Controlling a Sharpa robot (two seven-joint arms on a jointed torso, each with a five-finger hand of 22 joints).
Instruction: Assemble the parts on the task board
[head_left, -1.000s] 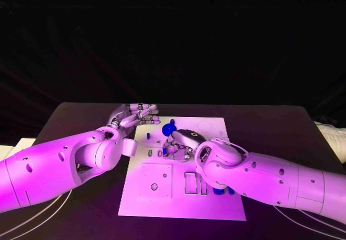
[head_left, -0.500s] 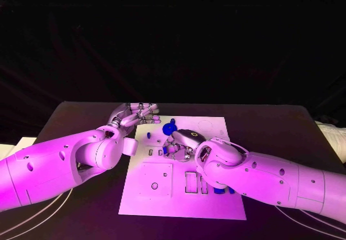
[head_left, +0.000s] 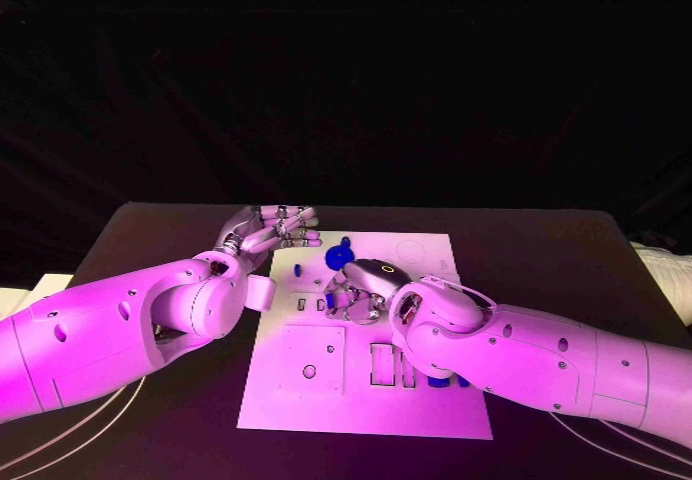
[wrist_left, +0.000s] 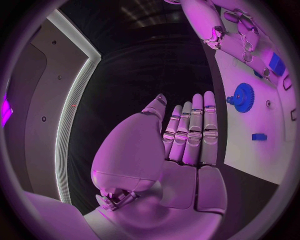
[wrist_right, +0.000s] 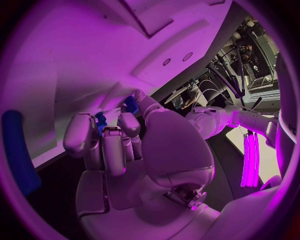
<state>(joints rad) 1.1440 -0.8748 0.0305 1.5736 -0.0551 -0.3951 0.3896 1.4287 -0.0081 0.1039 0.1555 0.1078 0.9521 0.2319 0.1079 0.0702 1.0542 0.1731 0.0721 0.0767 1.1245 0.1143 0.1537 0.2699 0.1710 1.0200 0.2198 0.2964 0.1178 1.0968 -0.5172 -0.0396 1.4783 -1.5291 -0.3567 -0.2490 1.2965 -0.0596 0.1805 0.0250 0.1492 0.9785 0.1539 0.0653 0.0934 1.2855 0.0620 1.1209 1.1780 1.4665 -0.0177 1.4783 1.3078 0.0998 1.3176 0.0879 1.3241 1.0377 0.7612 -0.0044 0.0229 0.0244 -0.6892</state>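
The task board (head_left: 368, 400) lay at the centre of the head view on the black table (head_left: 548, 260). The left hand (head_left: 271, 232), above the board's upper-left corner, was flat with straight fingers and held nothing. The right hand (head_left: 356, 290), at mid-board, had its fingers curled onto a small blue part (wrist_right: 100, 121). A blue gear (head_left: 336, 256) stood on the board near its upper edge, between the two hands.
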